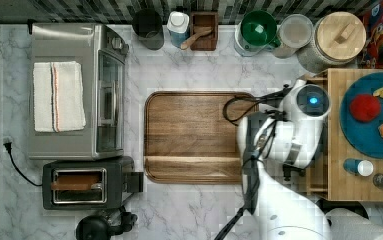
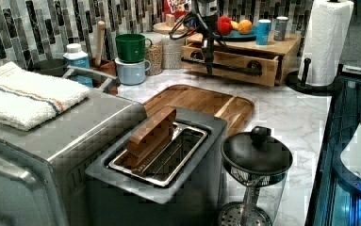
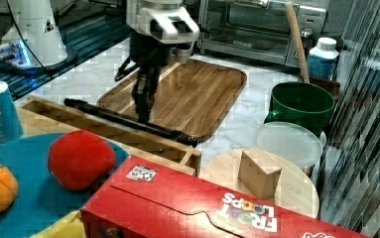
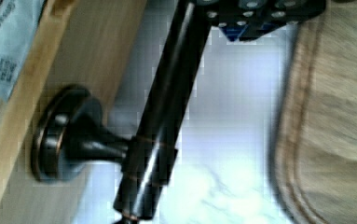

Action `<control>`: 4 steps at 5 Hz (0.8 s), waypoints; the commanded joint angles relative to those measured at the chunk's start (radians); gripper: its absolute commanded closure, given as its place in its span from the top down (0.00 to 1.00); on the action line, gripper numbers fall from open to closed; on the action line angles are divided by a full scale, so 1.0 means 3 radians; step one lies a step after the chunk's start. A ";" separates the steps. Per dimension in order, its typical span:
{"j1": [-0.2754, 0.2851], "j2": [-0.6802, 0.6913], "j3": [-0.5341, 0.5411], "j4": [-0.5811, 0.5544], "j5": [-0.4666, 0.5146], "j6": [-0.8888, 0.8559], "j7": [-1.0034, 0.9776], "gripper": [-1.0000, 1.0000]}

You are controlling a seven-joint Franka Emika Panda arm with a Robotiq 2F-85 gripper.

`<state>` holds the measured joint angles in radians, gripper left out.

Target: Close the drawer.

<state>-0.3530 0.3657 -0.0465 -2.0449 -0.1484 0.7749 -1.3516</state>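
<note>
The marble counter (image 1: 189, 210) carries everything, and the dark wooden cutting board (image 1: 194, 135) at its middle serves as the landmark. In the top view the toaster oven (image 1: 74, 90) with a folded towel (image 1: 58, 96) stands well to the board's left, and the toaster (image 1: 86, 182) sits just beside the board's lower left corner. Behind the board, against the tiled wall, stand a green cup (image 1: 258, 29) and a wooden-lidded jar (image 1: 335, 39).

On the board's right side in the top view sits a light-wood stand (image 1: 341, 175) bearing a blue plate (image 1: 356, 130) with fruit. The drawer (image 2: 234, 63) sits in this stand, pulled out toward the board, its front standing proud of the stand in the left view. A dark bar handle (image 3: 128, 121) runs along the drawer's front.

The white arm (image 1: 284, 150) reaches over the board's right edge. The gripper (image 3: 145, 114) points down at the handle bar; whether its jaws are apart or clamped on the bar cannot be told.
</note>
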 commanded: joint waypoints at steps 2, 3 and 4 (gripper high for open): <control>-0.0778 0.0537 -0.0278 0.1256 0.0013 -0.0022 -0.0600 0.00; -0.0751 0.0352 -0.0286 0.1030 0.0041 -0.0035 -0.0367 0.00; -0.0740 0.0353 -0.0298 0.1030 0.0049 -0.0035 -0.0374 0.00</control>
<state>-0.4731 0.4683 -0.0290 -1.8643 -0.0819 0.6616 -1.4316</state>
